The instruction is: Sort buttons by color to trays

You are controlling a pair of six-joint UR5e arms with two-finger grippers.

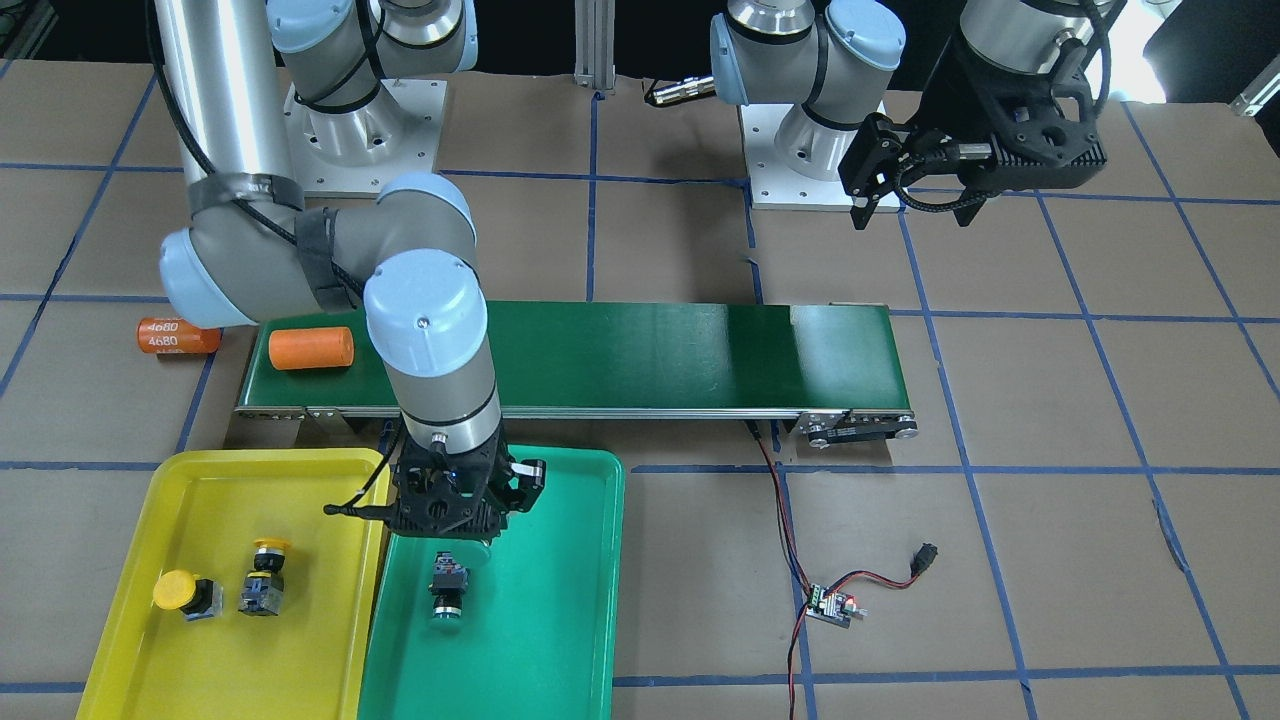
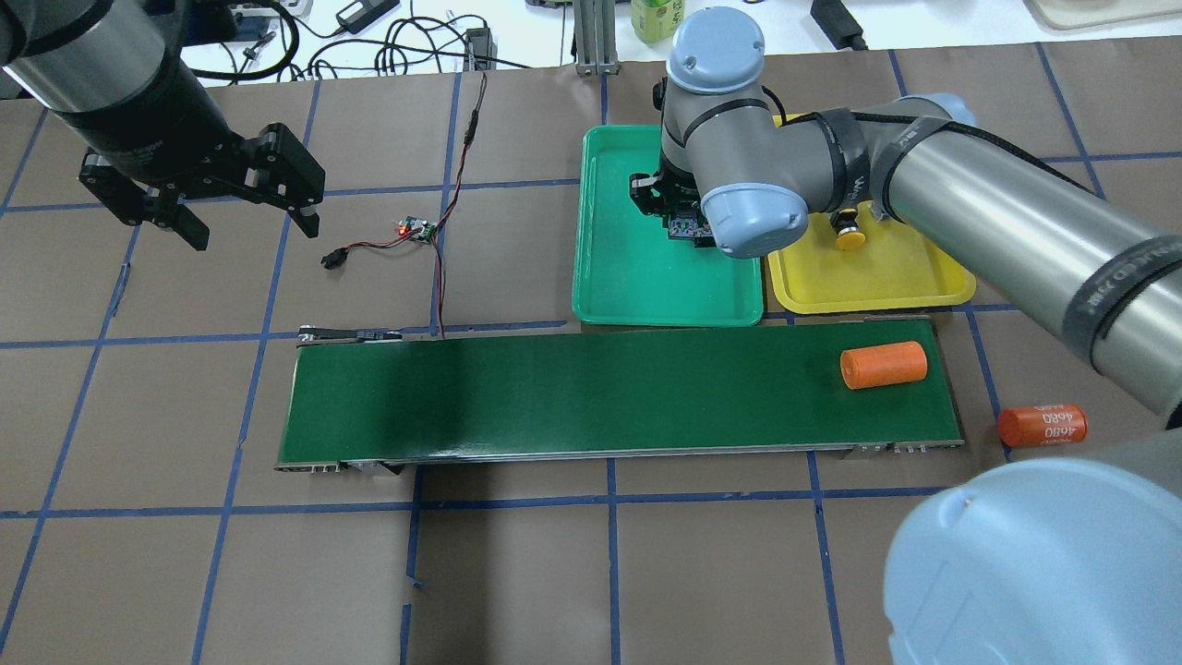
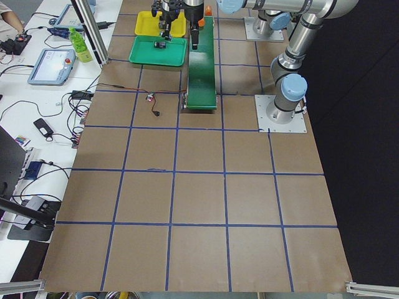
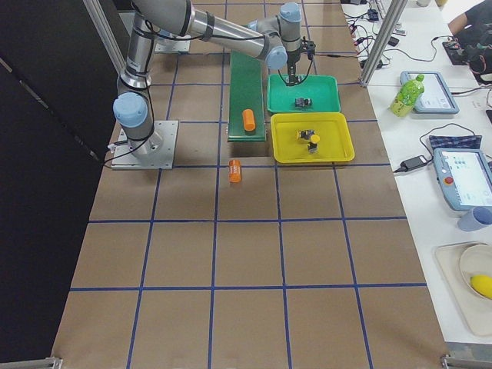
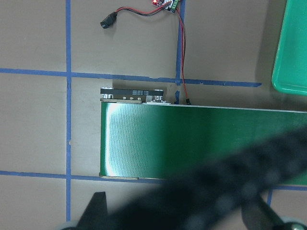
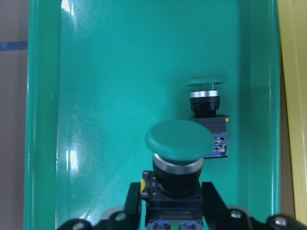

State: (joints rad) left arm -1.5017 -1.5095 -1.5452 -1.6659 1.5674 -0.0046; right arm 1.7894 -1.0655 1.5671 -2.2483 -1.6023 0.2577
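domed green button point(image 6: 178, 140) over glossy tray point(image 6: 96, 96)

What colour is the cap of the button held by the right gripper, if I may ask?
Green; the button shows best in the right wrist-mounted view.

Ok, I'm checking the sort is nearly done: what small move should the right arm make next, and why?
Probably lower slightly and open the right gripper. It holds a green button over the green tray, near the other green button lying there; both yellow buttons are in the yellow tray.
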